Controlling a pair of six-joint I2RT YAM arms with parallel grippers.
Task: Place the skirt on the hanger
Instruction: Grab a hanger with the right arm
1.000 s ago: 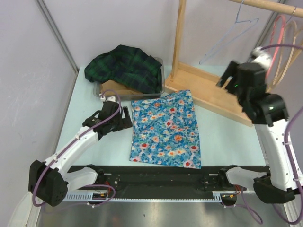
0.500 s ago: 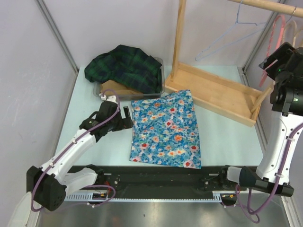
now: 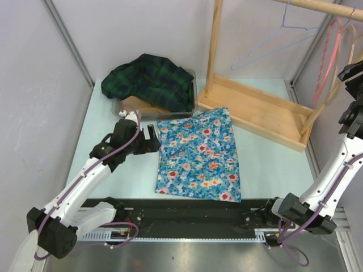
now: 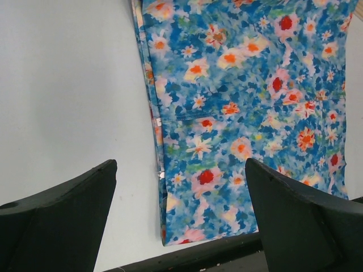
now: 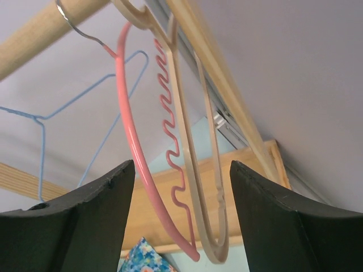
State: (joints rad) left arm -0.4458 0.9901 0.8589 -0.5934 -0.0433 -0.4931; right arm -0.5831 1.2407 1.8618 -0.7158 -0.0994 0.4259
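Observation:
The skirt [image 3: 198, 156], blue with a flower print, lies flat in the middle of the table. My left gripper [image 3: 150, 140] hovers open at its upper left edge. In the left wrist view the skirt [image 4: 244, 102] fills the right side, and its left hem runs down between the wide jaws of the left gripper [image 4: 179, 164]. My right gripper [image 3: 353, 71] is raised at the far right by the rail. It is open, and a pink hanger [image 5: 126, 113] and a beige hanger [image 5: 216, 258] hang just beyond the spread jaws of the right gripper [image 5: 180, 167], neither of them gripped.
A blue wire hanger [image 3: 272, 42] hangs further left on the wooden rod [image 3: 317, 5]. The rack's wooden base [image 3: 255, 107] and post [image 3: 214, 45] stand behind the skirt. A dark green plaid garment [image 3: 150, 79] is heaped over a bin [image 3: 193, 93] at the back left.
My right arm has lifted and swung right, up to the hangers at the rail, and its jaws have narrowed slightly. The left gripper has edged a little further from me along the skirt's edge.

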